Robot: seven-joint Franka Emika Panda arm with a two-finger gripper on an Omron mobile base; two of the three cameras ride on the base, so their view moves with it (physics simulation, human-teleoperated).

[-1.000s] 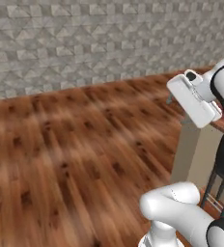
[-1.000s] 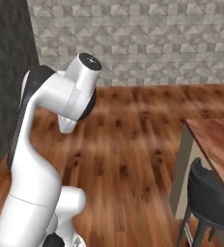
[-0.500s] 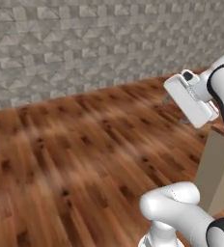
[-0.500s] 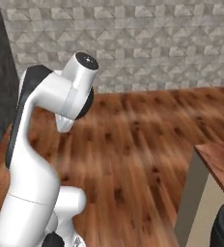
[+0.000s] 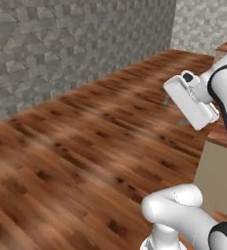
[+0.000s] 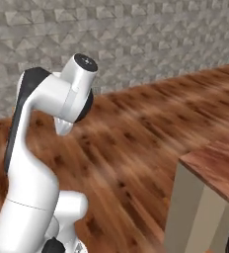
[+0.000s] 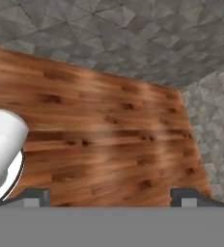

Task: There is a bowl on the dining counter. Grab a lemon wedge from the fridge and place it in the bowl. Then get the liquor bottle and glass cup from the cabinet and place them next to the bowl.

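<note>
The robot is looking at a big wooden floor (image 5: 76,146) and a grey stone wall (image 5: 61,44), so the lemon wedge, the bowl, the fridge, the liquor bottle and the glass cup are all somewhere out of these pictures right now. I am guessing the lemon wedge is going to be small, light, soft and wet, so it could slip or get squashed; taking it gently across its fat middle looks best. The liquor bottle is probably heavier, hard and smooth, so holding it round the wide body, not the thin neck, seems safer. The glass cup could break and slide, so a soft squeeze on its side should work. Going across to the right in the left base view, a corner of a brown wood desk (image 5: 223,136) with a pale side is showing past the arm, and in the right base view the same kind of desk (image 6: 215,163) is sitting at the right edge; I cannot tell if it is the dining counter. In the hand view the pincer (image 7: 111,195) is standing wide open, its two dark fingertips (image 7: 34,195) far apart, and it is holding nothing and touching nothing, with only floor lying between them.
</note>
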